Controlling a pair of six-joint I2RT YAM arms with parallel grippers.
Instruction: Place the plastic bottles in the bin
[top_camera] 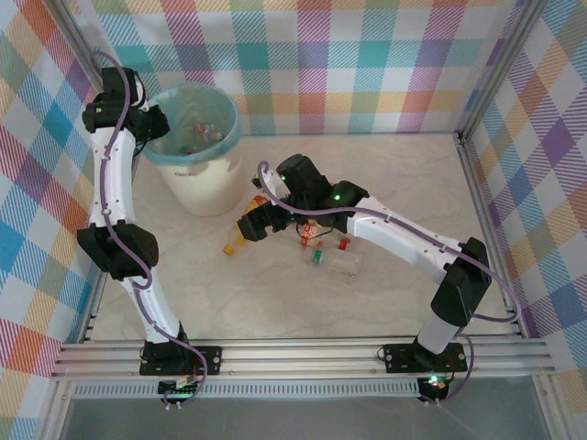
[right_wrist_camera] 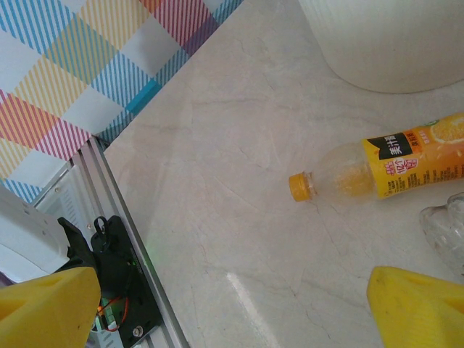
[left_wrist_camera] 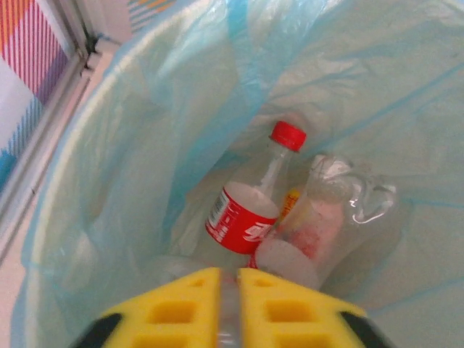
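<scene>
Now: left fingers (left_wrist_camera: 181,308) almost closed, narrow slit, over bin (left_wrist_camera: 109,145); right fingers (right_wrist_camera: 51,304) wide, empty. Red-label bottle (left_wrist_camera: 243,221): white script, illegible. Orange bottle (right_wrist_camera: 406,163): Chinese characters.

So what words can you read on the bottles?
"美汁": on the black patch of the orange bottle label; the rest of that label is too blurred.
White writing on the red bottle in the bin: too blurred to read.
</scene>
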